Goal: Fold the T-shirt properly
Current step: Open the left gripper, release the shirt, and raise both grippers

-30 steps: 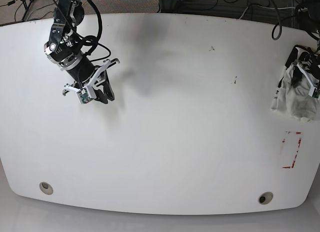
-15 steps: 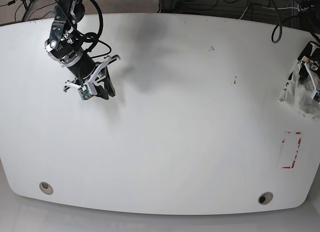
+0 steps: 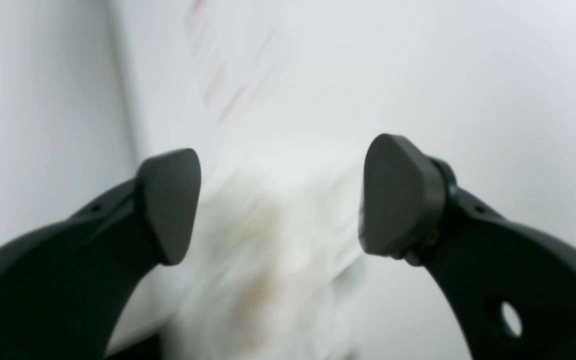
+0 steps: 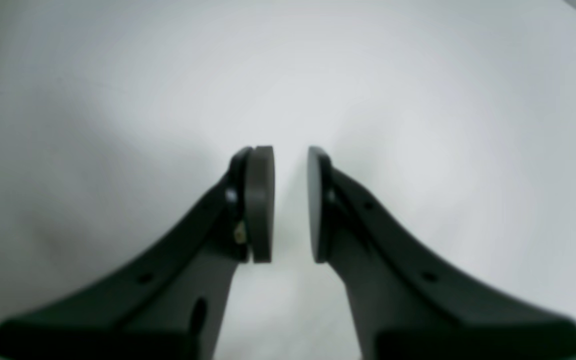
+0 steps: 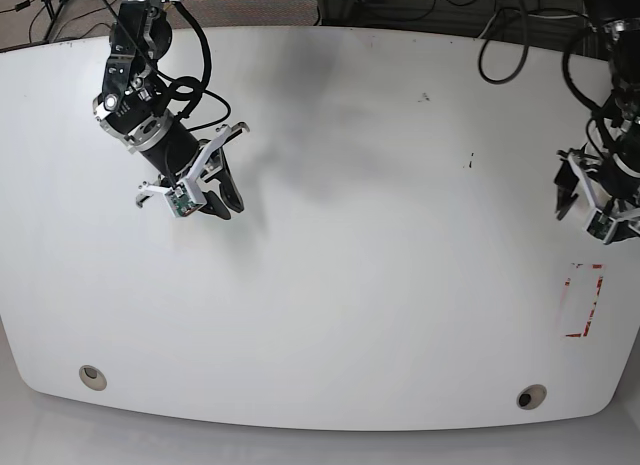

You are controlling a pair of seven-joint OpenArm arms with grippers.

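Plainly, the next move turns on where the T-shirt (image 3: 268,240) lies from the left gripper (image 5: 590,210), and it can be found from that arm.

Nearest on the table (image 5: 350,285) is a red mark (image 5: 585,300) by the right edge. Just beyond it hangs the left gripper, on the scene's right. Its wrist view shows the jaws spread wide with nothing clamped. A blurred cream mass, which I take for the T-shirt, shows through the gap below and ahead of the pads (image 3: 168,205). It sits behind and beneath the gripper, beyond the red mark and close to the table edge. The blur hides its long axis and whether it touches the pads. The base view shows only bits of it, so the rest may be hidden under the gripper or hanging past the rim.

Farther off, at the far left, the right gripper (image 5: 212,200) hovers over bare table, well apart from the cloth. Its pads are drawn almost together, a thin slit between them, holding nothing.

The left arm is much the nearer. I judge that it should close on the cloth and bring it inward before any folding.
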